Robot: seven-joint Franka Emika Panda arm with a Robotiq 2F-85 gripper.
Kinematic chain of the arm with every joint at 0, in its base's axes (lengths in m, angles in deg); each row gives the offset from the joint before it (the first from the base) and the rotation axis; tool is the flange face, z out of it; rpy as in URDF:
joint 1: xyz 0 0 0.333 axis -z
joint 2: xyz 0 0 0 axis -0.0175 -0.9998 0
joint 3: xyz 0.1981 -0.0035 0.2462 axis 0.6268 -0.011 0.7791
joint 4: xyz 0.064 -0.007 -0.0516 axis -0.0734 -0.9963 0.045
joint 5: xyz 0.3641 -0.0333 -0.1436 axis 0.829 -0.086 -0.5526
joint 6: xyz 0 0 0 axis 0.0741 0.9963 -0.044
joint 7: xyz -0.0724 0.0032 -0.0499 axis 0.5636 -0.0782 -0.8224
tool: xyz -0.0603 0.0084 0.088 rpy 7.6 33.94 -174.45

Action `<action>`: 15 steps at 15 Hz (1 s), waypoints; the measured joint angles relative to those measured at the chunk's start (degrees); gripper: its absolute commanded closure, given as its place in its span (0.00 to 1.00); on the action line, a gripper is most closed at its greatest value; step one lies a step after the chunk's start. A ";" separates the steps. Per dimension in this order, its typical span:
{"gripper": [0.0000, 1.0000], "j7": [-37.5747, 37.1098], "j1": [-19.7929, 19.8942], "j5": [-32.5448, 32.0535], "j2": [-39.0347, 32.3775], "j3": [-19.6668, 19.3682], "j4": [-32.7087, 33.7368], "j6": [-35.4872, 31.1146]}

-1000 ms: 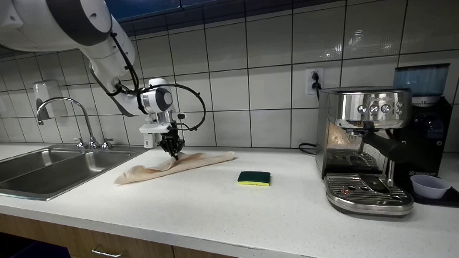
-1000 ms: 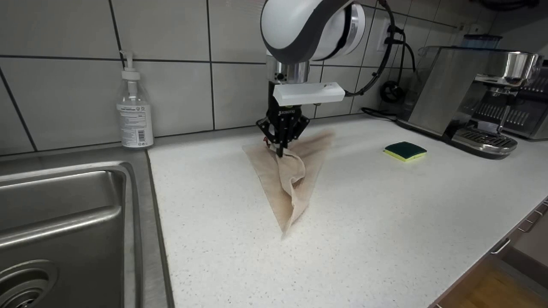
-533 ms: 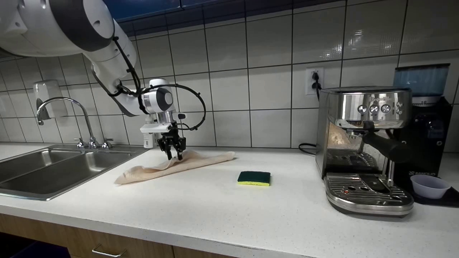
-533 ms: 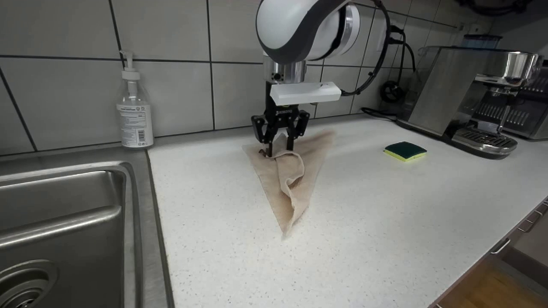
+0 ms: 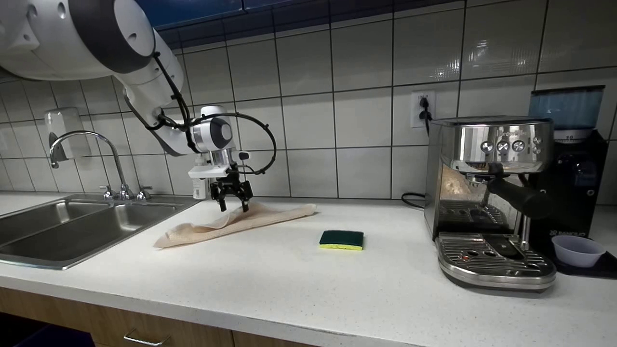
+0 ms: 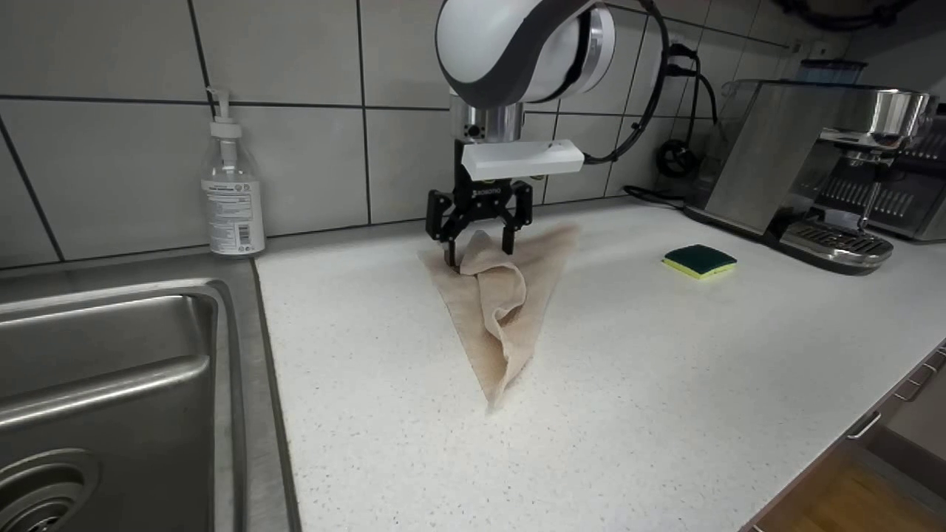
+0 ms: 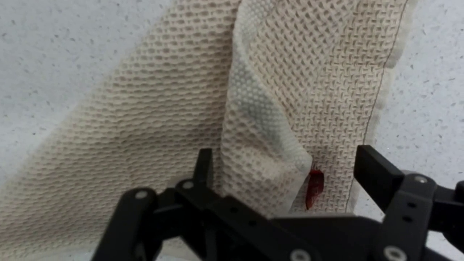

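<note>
My gripper [image 7: 284, 156] stands open over the cloth, jaws wide apart, with nothing gripped. In the wrist view the beige woven cloth [image 7: 145, 119] lies beneath it, and a raised fold of that cloth runs up between the fingers. Beside the fold's tip is a small dark red piece [image 7: 314, 188], lying on the cloth. Both exterior views show the gripper [image 5: 234, 208] low above the crumpled cloth [image 6: 506, 347]. Whether a fingertip touches the fabric, I cannot tell. A green and yellow sponge [image 5: 341, 239] rests on the counter, apart from the cloth.
A steel double sink [image 5: 96, 236] with a faucet [image 5: 115, 154] is set into the counter on one side. Behind it, by the tiled wall, stands a soap bottle [image 6: 233, 192]. An espresso machine [image 5: 489, 202] and a grinder [image 5: 573, 173] stand opposite, beyond the sponge.
The jaws were together at the cloth a second ago and have spread wide, letting go of the fold. The gripper has shifted slightly, a little upward. The cloth lies almost as before.
</note>
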 measured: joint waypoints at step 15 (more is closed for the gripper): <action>0.00 0.00 -0.01 0.07 -1.32 -0.05 2.51 2.99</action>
